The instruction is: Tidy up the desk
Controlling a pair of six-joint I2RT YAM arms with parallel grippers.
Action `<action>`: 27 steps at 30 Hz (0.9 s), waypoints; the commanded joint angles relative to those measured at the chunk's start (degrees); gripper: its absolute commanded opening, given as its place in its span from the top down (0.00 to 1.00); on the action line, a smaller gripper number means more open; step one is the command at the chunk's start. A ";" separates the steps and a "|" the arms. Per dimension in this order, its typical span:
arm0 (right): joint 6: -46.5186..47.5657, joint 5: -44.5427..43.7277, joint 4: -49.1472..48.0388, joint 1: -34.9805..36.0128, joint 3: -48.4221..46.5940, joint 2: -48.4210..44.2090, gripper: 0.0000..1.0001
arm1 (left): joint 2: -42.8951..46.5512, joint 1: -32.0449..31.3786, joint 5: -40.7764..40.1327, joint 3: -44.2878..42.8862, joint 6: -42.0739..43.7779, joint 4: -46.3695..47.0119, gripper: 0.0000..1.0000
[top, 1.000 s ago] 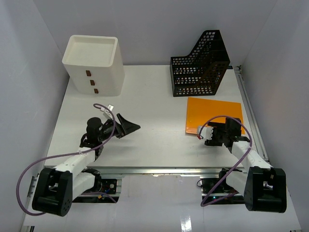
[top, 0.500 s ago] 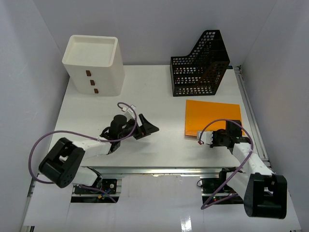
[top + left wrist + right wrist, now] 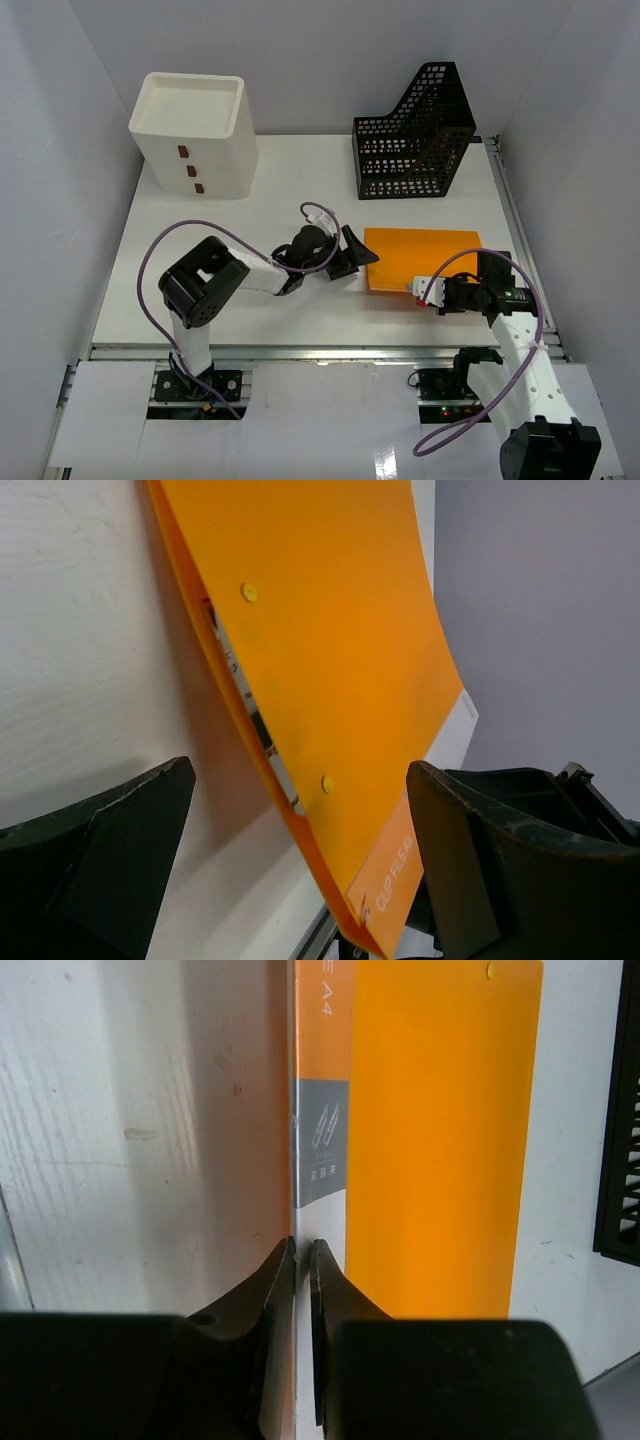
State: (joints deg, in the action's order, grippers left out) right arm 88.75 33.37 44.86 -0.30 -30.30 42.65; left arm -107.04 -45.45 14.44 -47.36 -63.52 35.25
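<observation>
R gripper point(image 3: 303, 1250) has its fingers pressed together on one edge of the orange folder point(image 3: 420, 255), pinching it right by the grey-and-white label strip. The rest of the folder stretches away ahead of the fingertips. L gripper point(image 3: 356, 256) is spread wide, low over the desk point(image 3: 300, 190), w/ the folder's side edge just ahead, btwn the two fingers. Can't tell whether either finger touches it. From the L wrist cam the folder looks slightly bowed, w/ two small round studs along the side nearest that gripper. The desk lies directly under both grippers, w/ the folder btwn them. Beyond the folder, further out from R gripper, stands the black mesh file holder point(image 3: 415, 140), by the back wall. Well apart from L gripper, off toward the far corner on its outer side, sits the white drawer box point(image 3: 195, 135).
</observation>
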 commanded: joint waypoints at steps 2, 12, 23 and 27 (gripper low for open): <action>-3.24 7.68 3.30 0.21 -3.36 -1.61 0.92 | -1.53 -1.92 -0.53 -4.32 -2.35 -0.24 0.04; -5.52 11.80 2.16 0.21 -2.39 -3.63 0.92 | -6.25 -2.18 6.65 -4.48 -11.27 8.78 0.57; -5.82 14.88 5.06 0.21 -3.11 -8.11 0.45 | 4.92 -2.01 4.62 -3.88 0.55 1.10 1.00; -12.03 17.35 5.36 0.21 -7.42 -8.58 0.35 | 12.28 -2.01 0.60 -6.97 14.86 -11.59 1.00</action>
State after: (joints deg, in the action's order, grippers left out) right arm 82.57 45.47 50.10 -0.30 -31.86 34.80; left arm -105.67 -47.13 18.47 -50.28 -64.93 35.45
